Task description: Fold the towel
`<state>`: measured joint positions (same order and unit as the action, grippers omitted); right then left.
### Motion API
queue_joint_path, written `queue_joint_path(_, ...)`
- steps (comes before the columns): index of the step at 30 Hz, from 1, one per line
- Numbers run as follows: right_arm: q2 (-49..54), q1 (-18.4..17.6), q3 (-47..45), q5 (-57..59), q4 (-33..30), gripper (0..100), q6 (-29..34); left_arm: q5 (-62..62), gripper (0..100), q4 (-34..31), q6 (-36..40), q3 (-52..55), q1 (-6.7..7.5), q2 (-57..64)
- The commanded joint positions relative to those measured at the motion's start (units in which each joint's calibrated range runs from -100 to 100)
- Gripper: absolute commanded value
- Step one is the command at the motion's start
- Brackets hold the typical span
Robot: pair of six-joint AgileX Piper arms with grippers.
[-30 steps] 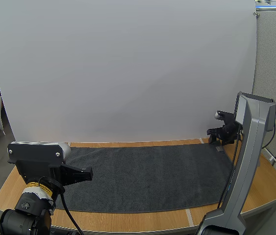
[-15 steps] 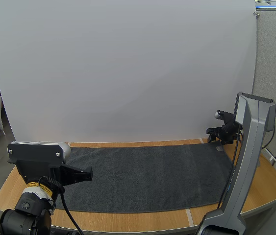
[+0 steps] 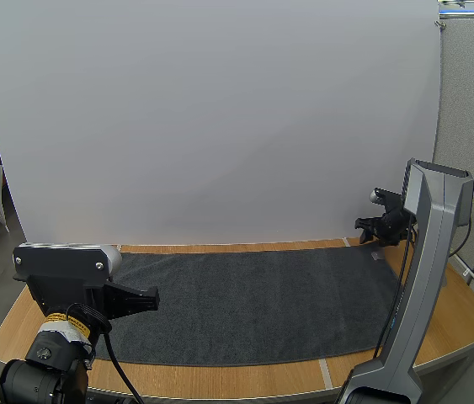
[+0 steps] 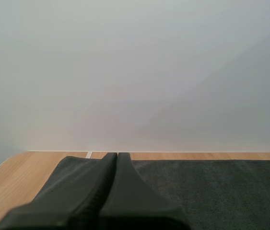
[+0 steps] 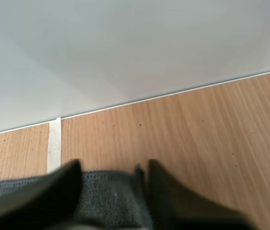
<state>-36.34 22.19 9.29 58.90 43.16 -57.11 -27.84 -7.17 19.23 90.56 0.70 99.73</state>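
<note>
A dark grey towel (image 3: 253,303) lies flat and spread out across the wooden table (image 3: 464,324). My right gripper (image 3: 375,249) is down at the towel's far right corner. In the right wrist view its fingers (image 5: 111,167) stand apart, one on each side of that corner of the towel (image 5: 108,194), whose edge rises slightly between them. My left gripper (image 3: 151,298) hovers over the towel's near left part, shut on nothing. In the left wrist view the left gripper (image 4: 117,157) forms one dark wedge above the towel (image 4: 211,191).
A white backdrop (image 3: 220,118) stands along the table's far edge, just behind the towel. Bare wood shows to the right of the towel's corner (image 5: 211,139) and along the near edge (image 3: 245,380). A strip of pale tape (image 5: 54,141) runs across the wood near the corner.
</note>
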Motion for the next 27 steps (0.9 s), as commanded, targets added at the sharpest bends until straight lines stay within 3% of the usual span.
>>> queue_joint_path(1, 0.14, 0.01, 0.01, -0.18, 0.31, 0, -0.32, 0.52, 0, 0.63, -0.03, -0.42, -0.03, 0.27)
queue_joint_path(11, 0.14, 0.01, 0.01, 0.02, 0.31, 0, -0.18, 0.52, 0, 0.63, -0.03, -0.42, -0.03, 0.27)
queue_joint_path(21, 5.92, -0.09, 0.01, 9.88, 1.21, 0, -0.88, 0.52, 0, 0.63, -0.03, -0.42, -0.03, 0.27)
queue_joint_path(27, 11.47, -2.47, 0.01, 18.43, 1.21, 0, -2.18, 0.52, 0, 0.63, -0.03, -0.42, -0.03, 0.27)
